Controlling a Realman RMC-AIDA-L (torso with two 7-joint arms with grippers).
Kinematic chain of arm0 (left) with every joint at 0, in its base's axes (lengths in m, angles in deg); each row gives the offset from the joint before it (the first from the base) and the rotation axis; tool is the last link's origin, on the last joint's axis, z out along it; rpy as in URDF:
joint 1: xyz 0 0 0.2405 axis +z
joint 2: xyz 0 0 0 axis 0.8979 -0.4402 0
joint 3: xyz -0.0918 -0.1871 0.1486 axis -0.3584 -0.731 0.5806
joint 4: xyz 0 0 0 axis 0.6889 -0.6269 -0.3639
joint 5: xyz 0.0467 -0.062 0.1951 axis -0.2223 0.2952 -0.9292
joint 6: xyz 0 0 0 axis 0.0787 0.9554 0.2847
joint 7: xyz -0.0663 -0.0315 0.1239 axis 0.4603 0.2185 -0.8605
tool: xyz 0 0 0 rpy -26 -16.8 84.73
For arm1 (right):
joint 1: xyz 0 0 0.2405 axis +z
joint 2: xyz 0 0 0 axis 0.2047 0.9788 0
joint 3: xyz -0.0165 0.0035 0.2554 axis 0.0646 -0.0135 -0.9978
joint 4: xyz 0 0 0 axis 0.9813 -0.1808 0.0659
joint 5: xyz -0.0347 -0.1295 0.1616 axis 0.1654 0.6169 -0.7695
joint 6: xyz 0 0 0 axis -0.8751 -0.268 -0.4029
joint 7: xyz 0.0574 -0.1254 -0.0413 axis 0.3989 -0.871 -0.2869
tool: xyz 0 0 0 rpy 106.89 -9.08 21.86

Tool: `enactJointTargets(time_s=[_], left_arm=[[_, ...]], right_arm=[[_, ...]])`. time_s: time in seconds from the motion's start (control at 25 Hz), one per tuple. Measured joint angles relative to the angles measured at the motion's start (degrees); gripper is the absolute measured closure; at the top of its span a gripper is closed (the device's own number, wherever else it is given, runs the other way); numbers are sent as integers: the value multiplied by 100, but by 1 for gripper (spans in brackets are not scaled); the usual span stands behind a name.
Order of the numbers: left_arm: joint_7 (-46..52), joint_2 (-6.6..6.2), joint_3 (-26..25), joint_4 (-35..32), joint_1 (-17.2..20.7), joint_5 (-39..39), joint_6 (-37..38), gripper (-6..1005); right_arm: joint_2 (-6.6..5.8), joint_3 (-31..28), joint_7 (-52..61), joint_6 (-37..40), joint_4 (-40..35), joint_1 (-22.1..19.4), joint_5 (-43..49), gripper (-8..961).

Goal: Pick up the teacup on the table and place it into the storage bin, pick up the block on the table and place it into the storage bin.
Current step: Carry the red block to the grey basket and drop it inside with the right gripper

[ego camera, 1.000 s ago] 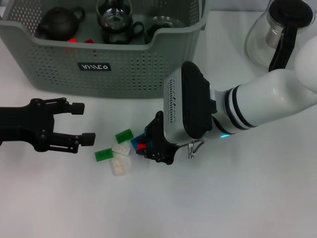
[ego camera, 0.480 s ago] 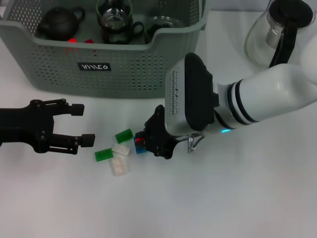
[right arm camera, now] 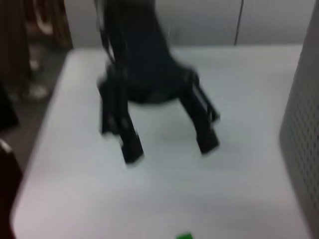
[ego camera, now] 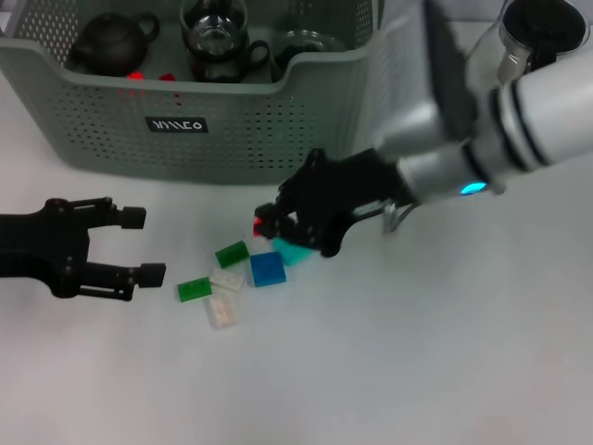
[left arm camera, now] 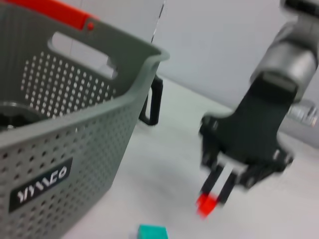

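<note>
Near frame centre, our right claw point(ego camera: 266, 222) pinched a red block point(ego camera: 262, 225) above the surface; left claw point(ego camera: 139, 244) gaped empty; storage bin point(ego camera: 195, 125) awaited it.

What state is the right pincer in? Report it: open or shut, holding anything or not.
Shut on the red block. The right pincer pinches it between its fingertips, lifted above the table, near the storage bin.

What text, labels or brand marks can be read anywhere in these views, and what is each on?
White lettering on the small black label on the front wall of the storage bin: stylised, roughly "VIVICO" in the head view, "YMCO"-like in the left wrist view; exact spelling cannot be told.
No other text, number or sign is readable: none on the blocks, the teaware in the bin, or the arms.
</note>
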Motion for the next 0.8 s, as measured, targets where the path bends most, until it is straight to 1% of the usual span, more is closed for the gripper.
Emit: enactJointTargets(time_s=[0.16, 0.24, 0.4, 0.48, 0.6, 0.72, 0.8], left_arm=[[2, -1, -5, -13, 41, -91, -35, 87], [3, 2, -5, -9, 41, -93, -43, 87], [5, 18, -5, 2, 2, -94, -46, 88], [5, 23, 2, 7, -24, -86, -47, 88], [5, 35, 30, 14, -89, -61, -47, 89], [-2, 37, 40, 19, -150, -56, -47, 89], [-18, 38, 31, 20, -192, -53, -47, 89]], right_arm=[[-16, -1133, 112, 1133, -311, -2, 1, 844], [-4, -1735, 179, 1651, -502, 22, -23, 846], [-5, -2518, 394, 2253, -845, 183, -363, 847], [-38, -2829, 583, 2369, -949, 342, -574, 848], [-104, -3250, 940, 2292, -983, 753, -675, 849], [-152, -3433, 1191, 1837, -826, 1157, -552, 846], [-173, -3427, 1288, 1319, -606, 1415, -296, 840]])
